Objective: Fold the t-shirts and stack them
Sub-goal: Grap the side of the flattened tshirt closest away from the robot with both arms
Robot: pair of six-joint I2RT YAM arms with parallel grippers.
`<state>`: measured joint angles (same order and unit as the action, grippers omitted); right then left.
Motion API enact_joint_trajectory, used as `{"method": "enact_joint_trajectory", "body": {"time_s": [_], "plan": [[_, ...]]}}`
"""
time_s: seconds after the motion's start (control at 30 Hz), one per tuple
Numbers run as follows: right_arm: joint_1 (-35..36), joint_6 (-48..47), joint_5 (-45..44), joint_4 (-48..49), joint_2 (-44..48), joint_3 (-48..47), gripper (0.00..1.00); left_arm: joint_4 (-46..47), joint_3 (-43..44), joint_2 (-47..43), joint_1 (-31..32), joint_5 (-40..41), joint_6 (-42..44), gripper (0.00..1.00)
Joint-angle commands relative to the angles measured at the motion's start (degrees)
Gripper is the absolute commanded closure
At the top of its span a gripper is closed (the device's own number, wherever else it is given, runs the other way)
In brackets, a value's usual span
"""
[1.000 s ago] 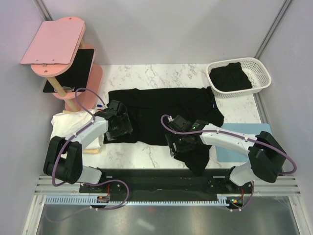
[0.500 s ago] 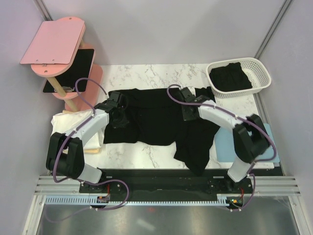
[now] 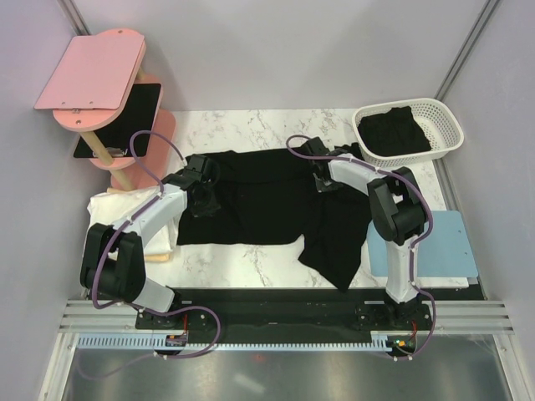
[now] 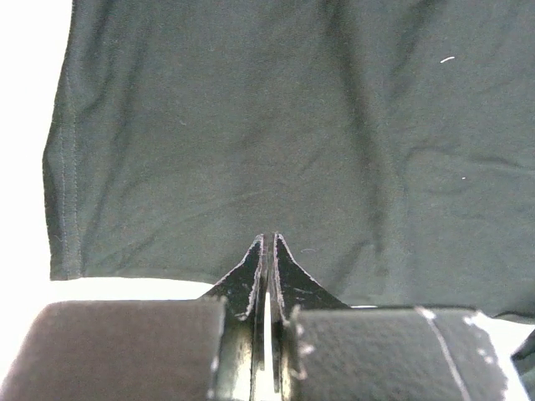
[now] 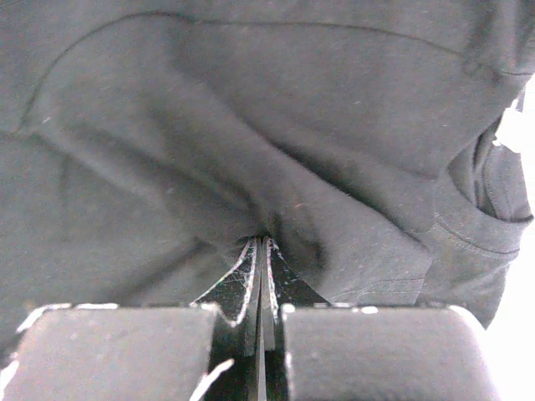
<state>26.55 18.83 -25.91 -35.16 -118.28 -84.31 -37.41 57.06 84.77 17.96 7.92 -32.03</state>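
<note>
A black t-shirt [image 3: 259, 196] lies spread across the middle of the marble table, its right part hanging rumpled toward the near edge. My left gripper [image 3: 203, 180] sits at the shirt's left side. In the left wrist view its jaws [image 4: 267, 238] are shut, tips above flat fabric [image 4: 251, 125] just past the hem. My right gripper [image 3: 322, 170] is at the shirt's far right part. The right wrist view shows it [image 5: 262, 241] shut on a bunched fold of fabric [image 5: 276, 150]. Another black t-shirt [image 3: 393, 132] lies crumpled in the white basket [image 3: 449, 125].
A pale blue mat [image 3: 439, 242] lies at the table's right edge. White cloth [image 3: 117, 209] lies at the left. A pink stand [image 3: 92, 71] holding a glossy black rectangle [image 3: 125, 121] rises at the far left corner.
Both grippers have closed, only the right one on the shirt. The right arm swung from the near middle to the far right of the shirt; the left gripper moved slightly farther back.
</note>
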Motion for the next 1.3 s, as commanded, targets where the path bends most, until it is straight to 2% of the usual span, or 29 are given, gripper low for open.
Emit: {"method": "enact_joint_trajectory", "body": {"time_s": [0.0,0.2,0.33,0.47,0.6,0.63,0.7,0.77,0.8,0.87,0.9,1.0,1.17,1.27], "plan": [[-3.42,-0.90,-2.04,0.44,-3.19,0.46,1.00,-0.03,0.69,-0.57,-0.20,1.74,1.97,0.98],[-8.25,-1.69,-1.86,1.14,-1.43,5.03,1.00,-0.21,0.86,-0.14,-0.20,2.10,1.89,0.98],[-8.88,-2.39,-0.72,1.41,0.94,6.70,1.00,-0.30,0.77,0.48,-0.29,2.10,1.71,0.98],[-8.79,-3.45,6.29,1.67,3.05,7.84,1.00,-0.30,0.77,0.83,-0.20,2.27,1.62,0.98],[-7.04,-4.50,9.12,1.41,5.24,8.46,1.00,-0.56,0.42,1.88,-0.20,2.62,1.01,0.98],[-6.69,-5.20,9.91,1.49,5.86,8.64,1.00,-0.82,0.25,2.32,-0.20,2.71,0.74,0.95],[-5.20,-5.21,10.35,1.58,8.22,8.81,1.00,-1.09,-0.36,3.20,-0.38,2.80,-0.66,0.50],[-4.31,-5.03,11.40,2.55,10.43,8.99,1.00,-1.00,-1.59,3.38,-0.99,2.80,-2.85,0.16],[-3.87,-4.86,12.63,2.81,13.22,9.16,0.99,-0.83,-3.08,2.95,-1.25,2.80,-3.30,0.10],[-3.87,-3.90,14.21,3.87,15.87,9.52,0.91,0.58,-4.58,0.84,-1.69,2.36,-3.48,0.07],[-3.87,-3.54,15.18,4.04,18.32,9.61,0.83,0.93,-5.89,-0.12,-2.04,2.19,-3.56,0.07],[-3.78,-2.57,16.24,4.83,22.11,10.22,0.74,2.77,-9.40,-5.65,-4.15,-0.70,-4.97,0.05],[-4.04,-1.26,19.14,5.97,26.25,13.11,0.69,4.53,-14.42,-12.43,-7.93,-3.53,-7.60,0.05],[-4.22,0.06,22.99,7.64,27.48,16.36,0.65,4.36,-16.27,-12.53,-8.99,-3.53,-7.26,0.06]]}}
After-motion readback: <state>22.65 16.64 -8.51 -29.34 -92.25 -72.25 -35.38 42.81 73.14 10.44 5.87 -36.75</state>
